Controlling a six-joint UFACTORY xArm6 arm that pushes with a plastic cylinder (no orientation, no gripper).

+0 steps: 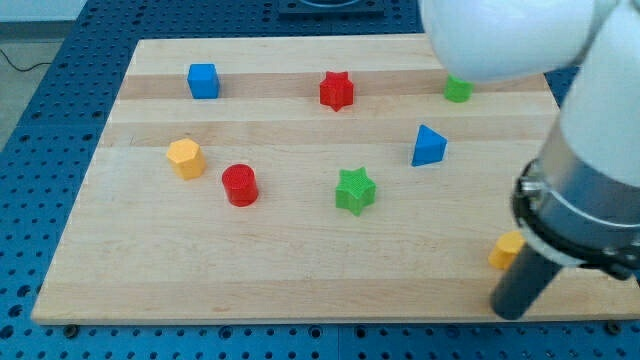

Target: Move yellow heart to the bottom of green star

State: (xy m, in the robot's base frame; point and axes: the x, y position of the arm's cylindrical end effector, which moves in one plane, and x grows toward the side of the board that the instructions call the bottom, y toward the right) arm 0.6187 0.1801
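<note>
A green star (pixel 355 190) lies near the middle of the wooden board (pixel 300 270). A yellow block (pixel 506 250) lies at the view's lower right, partly hidden behind my arm; its shape cannot be made out. My dark rod comes down just beside it, and my tip (pixel 511 313) rests close below it and slightly to its right, near the board's bottom edge. The tip is far to the right of and below the green star.
A blue cube (pixel 203 81), a red star (pixel 337 90) and a partly hidden green block (pixel 458 89) lie along the top. A blue triangle (pixel 428 146) sits up and right of the green star. A yellow hexagon (pixel 185 158) and a red cylinder (pixel 240 185) lie at the left.
</note>
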